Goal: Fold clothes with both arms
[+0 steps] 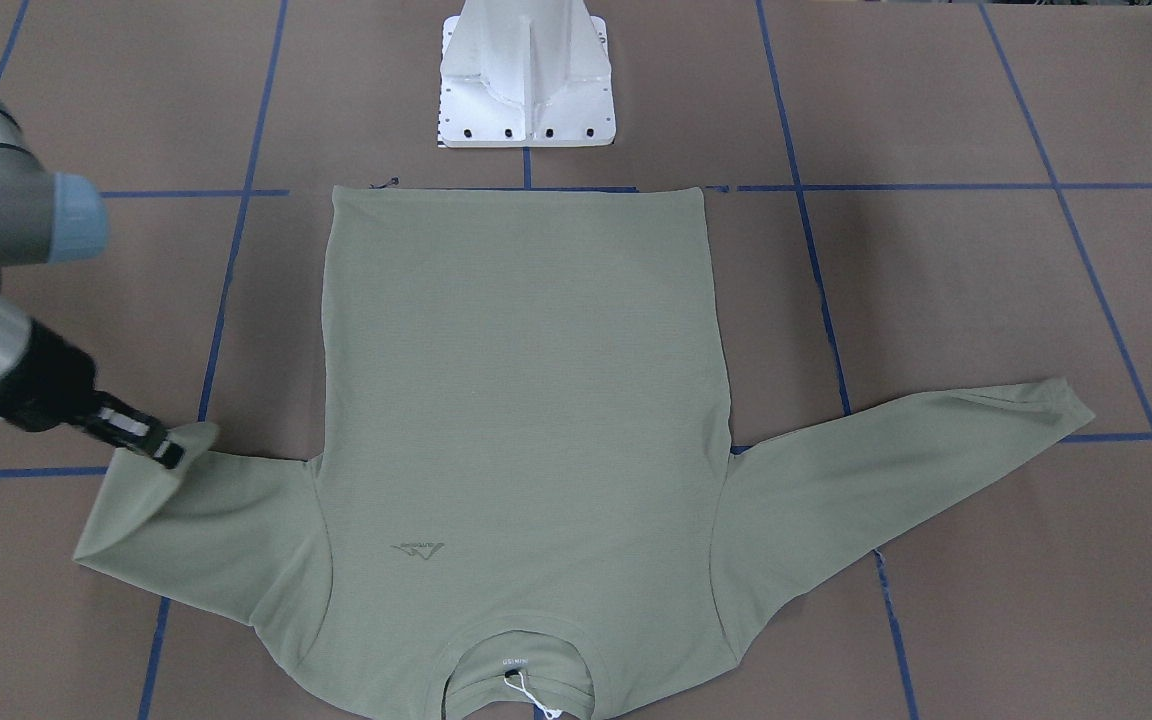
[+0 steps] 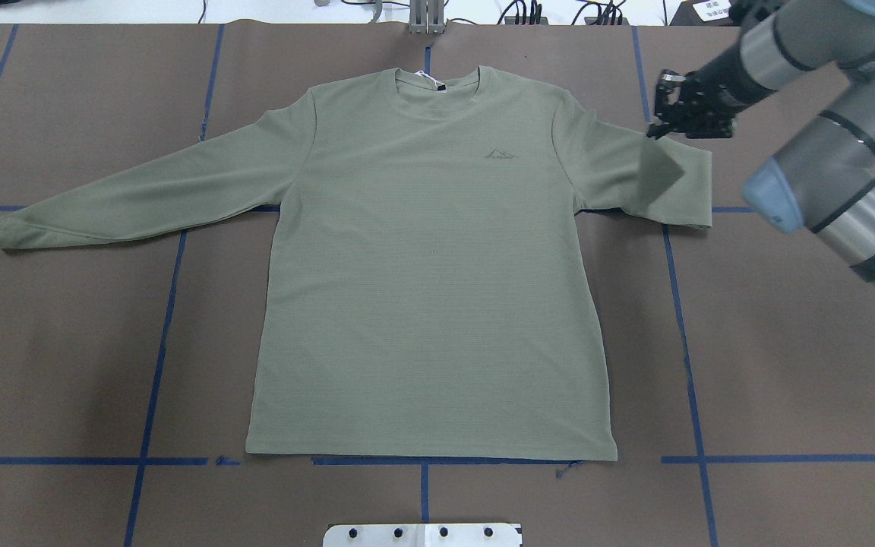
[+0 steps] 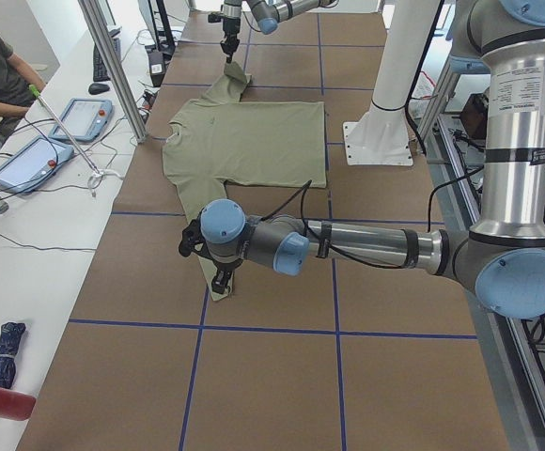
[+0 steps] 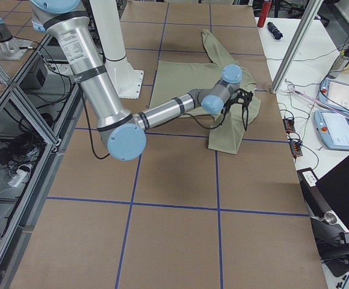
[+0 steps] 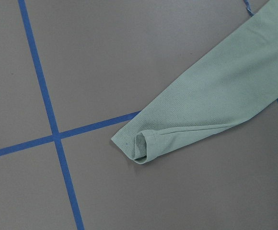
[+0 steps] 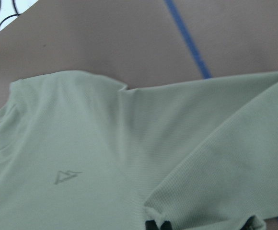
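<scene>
Sage-green shirt (image 2: 430, 266) spread flat, jaws of right arm (image 2: 779, 53) pinching folded-back sleeve (image 2: 658, 182)

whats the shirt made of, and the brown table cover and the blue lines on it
Shirt: soft knit fabric, matte sage green. Fine horizontal ribbing shows, and the sleeves drape and crease.
Table cover: probably brown paper or thin card, matte and flat. The pictures leave it open.
Blue lines: likely adhesive tape, laid in thin strips with slightly ragged ends.

We see a brown-covered table (image 2: 787, 365) crossed by blue tape lines (image 2: 65, 460), bearing a green shirt (image 2: 430, 289) front-up and a white pedestal base (image 1: 526, 90).
</scene>
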Robot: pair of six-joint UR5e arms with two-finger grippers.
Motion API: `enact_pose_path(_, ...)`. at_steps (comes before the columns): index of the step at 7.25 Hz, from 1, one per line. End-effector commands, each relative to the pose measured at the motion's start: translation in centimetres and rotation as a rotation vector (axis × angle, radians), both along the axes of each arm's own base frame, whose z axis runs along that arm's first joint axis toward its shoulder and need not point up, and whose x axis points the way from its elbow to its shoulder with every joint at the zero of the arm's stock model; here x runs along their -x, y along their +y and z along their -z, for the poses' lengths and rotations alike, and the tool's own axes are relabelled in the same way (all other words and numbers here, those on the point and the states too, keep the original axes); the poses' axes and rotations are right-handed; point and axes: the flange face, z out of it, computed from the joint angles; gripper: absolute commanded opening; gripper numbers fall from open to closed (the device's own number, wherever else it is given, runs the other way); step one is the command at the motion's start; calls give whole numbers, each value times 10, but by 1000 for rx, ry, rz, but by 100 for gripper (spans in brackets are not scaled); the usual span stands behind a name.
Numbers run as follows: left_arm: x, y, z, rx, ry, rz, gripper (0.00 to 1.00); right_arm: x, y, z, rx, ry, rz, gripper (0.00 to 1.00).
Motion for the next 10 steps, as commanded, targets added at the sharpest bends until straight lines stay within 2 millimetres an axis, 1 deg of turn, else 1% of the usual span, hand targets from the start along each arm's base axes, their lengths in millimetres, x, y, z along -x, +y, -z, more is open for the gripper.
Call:
enact_pose_path(1,-1,0,-3,5,-1,-2,100,129,-9,171,9,39,-129,0)
enact_pose_path(2,-1,1,-7,10,-2,-3,100,163,-29,229,-12,49,-148,0)
enact_pose_path(3,-1,1,-7,10,-2,-3,100,200,-29,254,-28,71,-153,0)
enact_pose_path(4,-1,1,-7,10,-2,-3,100,241,-12,244,-87,78,-175,0)
enact_pose_path(5,-1,1,-7,10,-2,-3,100,282,0,225,-116,79,-171,0)
enact_pose_path(6,-1,1,-7,10,-2,-3,100,292,5,223,-121,80,-167,0)
enact_pose_path(7,-1,1,-7,10,-2,-3,100,297,10,237,-129,68,-160,0)
enact_pose_path(8,-1,1,-7,11,-2,-3,100,305,13,254,-134,61,-153,0)
enact_pose_path(9,-1,1,-7,11,-2,-3,100,319,11,256,-145,58,-158,0)
enact_pose_path(10,-1,1,-7,13,-2,-2,100,330,12,247,-158,58,-167,0)
